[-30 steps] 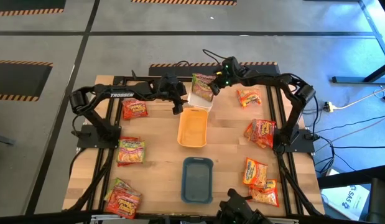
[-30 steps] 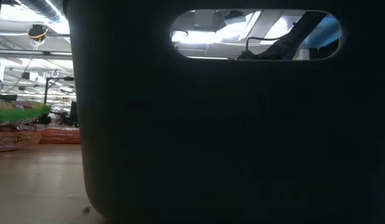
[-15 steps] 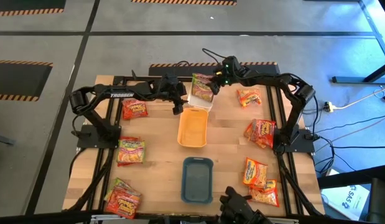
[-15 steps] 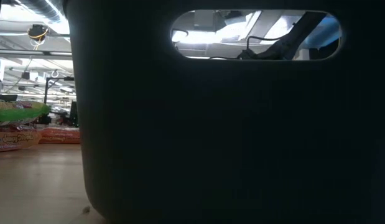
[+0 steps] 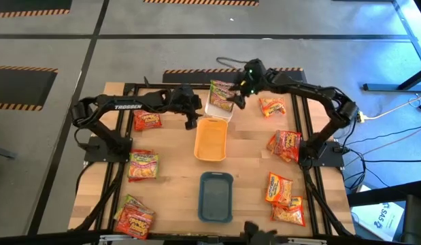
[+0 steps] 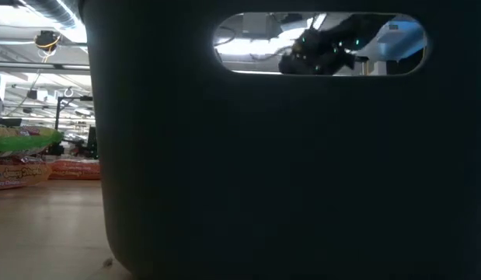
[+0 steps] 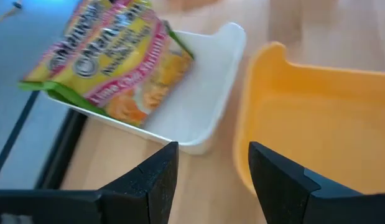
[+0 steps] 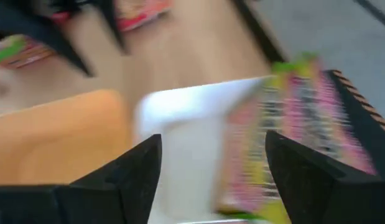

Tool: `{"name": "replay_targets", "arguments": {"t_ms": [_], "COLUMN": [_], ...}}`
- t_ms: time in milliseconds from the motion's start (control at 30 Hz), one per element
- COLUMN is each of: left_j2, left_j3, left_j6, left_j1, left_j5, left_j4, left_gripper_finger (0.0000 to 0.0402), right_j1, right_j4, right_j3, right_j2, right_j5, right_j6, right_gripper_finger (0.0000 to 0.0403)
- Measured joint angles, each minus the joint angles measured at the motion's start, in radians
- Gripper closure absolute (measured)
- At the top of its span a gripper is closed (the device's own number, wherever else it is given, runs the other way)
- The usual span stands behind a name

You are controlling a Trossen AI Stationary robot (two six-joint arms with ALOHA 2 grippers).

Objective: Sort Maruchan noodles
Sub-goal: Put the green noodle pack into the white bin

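My right gripper (image 5: 236, 97) has just spread and let the green-pink packet (image 5: 222, 93) drop into the white tray (image 5: 217, 109) at twelve o'clock; left gripper (image 5: 190, 116) waits spread beside it, so two packets are sorted.

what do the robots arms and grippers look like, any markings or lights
Both arms are dark, jointed tubes. The left arm carries white TROSSEN lettering. The right arm has a green light near its wrist and a black cable looped behind it. Each gripper has two dark, blocky, tapering fingers.
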Motion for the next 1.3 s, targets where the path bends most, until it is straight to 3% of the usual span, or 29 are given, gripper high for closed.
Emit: {"name": "replay_targets", "arguments": {"t_ms": [233, 400, 600, 833, 1067, 1300], "left_j2": [-0.100, -0.224, -0.334, -0.361, -0.361, -0.383], "left_j3": [0.000, -0.001, -0.041, -0.066, -0.111, -0.111], "left_j6": [-0.127, -0.329, -0.581, -0.760, -0.956, -1.169], "left_j1": [-0.132, -0.247, -0.390, -0.522, -0.579, -0.650], "left_j5": [-0.081, -0.119, -0.223, -0.217, -0.130, -0.037], "left_j4": [-0.205, -0.350, -0.491, -0.574, -0.645, -0.877], "left_gripper_finger": [0.0214, 0.0206, 0.0171, 0.0154, 0.0154, 0.0154], "right_j1": [0.199, 0.343, 0.487, 0.589, 0.635, 0.633], "right_j4": [0.003, 0.038, 0.183, 0.278, 0.346, 0.450], "right_j3": [-0.074, -0.146, -0.258, -0.356, -0.405, -0.426], "right_j2": [-0.093, -0.140, -0.157, -0.173, -0.172, -0.172], "right_j5": [0.010, 0.046, 0.097, 0.128, 0.133, 0.143], "right_j6": [0.048, 0.097, 0.164, 0.184, 0.175, 0.154], "right_gripper_finger": [0.0152, 0.0159, 0.0160, 0.0160, 0.0160, 0.0160]}}
